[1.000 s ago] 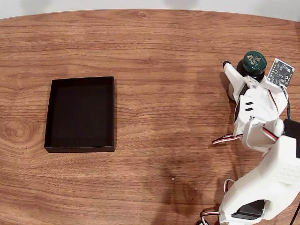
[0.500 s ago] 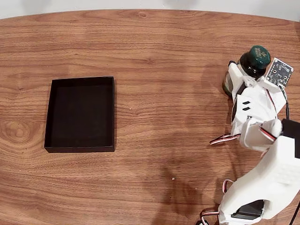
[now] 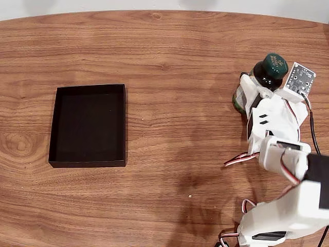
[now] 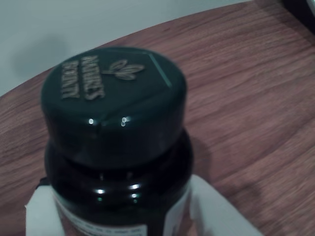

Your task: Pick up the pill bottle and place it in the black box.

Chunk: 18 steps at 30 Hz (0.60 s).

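In the fixed view the pill bottle (image 3: 263,73), dark amber with a green gold-printed cap, leans with its cap up-right near the table's right side. My gripper (image 3: 258,83) is shut on its body, one white finger (image 3: 247,88) showing on the bottle's left. The bottle's base seems raised a little off the wood. Seen from the wrist, the pill bottle (image 4: 115,137) is very close, with white fingers (image 4: 219,214) at both sides of its label. Far to the left lies the black box (image 3: 87,123), with nothing inside it.
The white arm (image 3: 280,154) and its base run down the right edge of the fixed view, with red-white wires (image 3: 239,157) hanging beside it. A small circuit board (image 3: 299,78) sits by the bottle. Bare wood lies between bottle and box. The table's far edge (image 3: 164,11) meets a pale wall.
The gripper has carried the bottle a little to the left and tilted it more. The black box has not moved.
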Each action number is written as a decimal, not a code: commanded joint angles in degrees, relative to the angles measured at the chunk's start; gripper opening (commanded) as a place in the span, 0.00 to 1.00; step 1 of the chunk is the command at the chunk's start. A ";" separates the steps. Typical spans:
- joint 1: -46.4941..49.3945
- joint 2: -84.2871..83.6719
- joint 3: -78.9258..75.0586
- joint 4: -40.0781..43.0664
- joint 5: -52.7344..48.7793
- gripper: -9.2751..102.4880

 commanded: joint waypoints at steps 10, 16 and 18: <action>-10.20 25.14 7.29 2.46 1.76 0.26; -17.49 33.40 7.56 7.21 1.67 0.26; -20.21 36.56 6.77 11.16 1.85 0.26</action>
